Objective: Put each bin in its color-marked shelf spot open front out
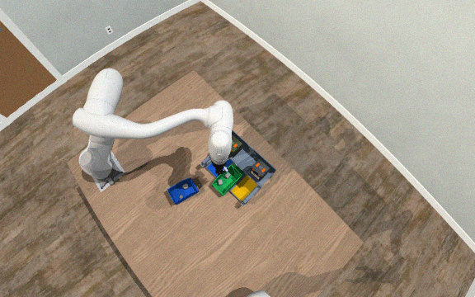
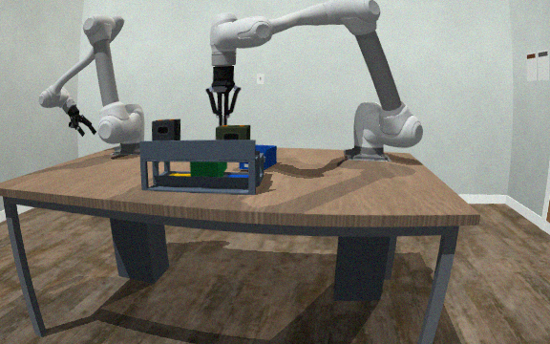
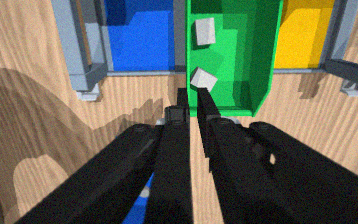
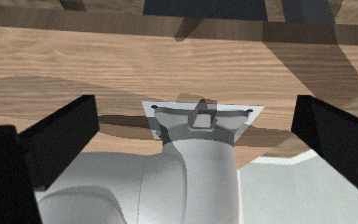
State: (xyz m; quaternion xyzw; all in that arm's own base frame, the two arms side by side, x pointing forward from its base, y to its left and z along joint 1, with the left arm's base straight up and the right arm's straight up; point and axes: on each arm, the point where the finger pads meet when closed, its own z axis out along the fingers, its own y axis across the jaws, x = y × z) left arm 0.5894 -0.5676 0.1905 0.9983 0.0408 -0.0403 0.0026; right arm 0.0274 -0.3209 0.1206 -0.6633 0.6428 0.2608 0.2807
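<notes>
The green bin (image 1: 227, 180) (image 2: 208, 169) (image 3: 237, 55) lies partly in the lower level of the grey shelf (image 1: 243, 159) (image 2: 199, 150) (image 3: 71, 45), between the blue mark (image 1: 213, 168) (image 3: 141, 37) and the yellow mark (image 1: 244, 188) (image 3: 302, 35), with one end sticking out past the front lip over the counter (image 1: 221, 239) (image 2: 327, 191) (image 3: 25, 105) (image 4: 80, 55). Two pale blocks (image 3: 205, 31) (image 3: 203, 79) lie inside it. The left gripper (image 1: 219, 169) (image 2: 223, 121) (image 3: 192, 102) points down at the bin's protruding end, near one side wall; its fingers are nearly together, with nothing clamped between them. The blue bin (image 1: 183, 190) (image 2: 267, 157) (image 3: 137, 207) rests on the counter in front of the shelf, apart from it, its open side up and with small rounded parts in it. On the shelf's upper board stand two dark boxes (image 1: 259, 169) (image 1: 236, 145) (image 2: 166, 130) (image 2: 233, 132) with orange patches. The right gripper (image 2: 89, 131) (image 4: 194, 112) hangs well apart from the shelf, near its own arm's base; its fingers are wide apart and hold nothing.
</notes>
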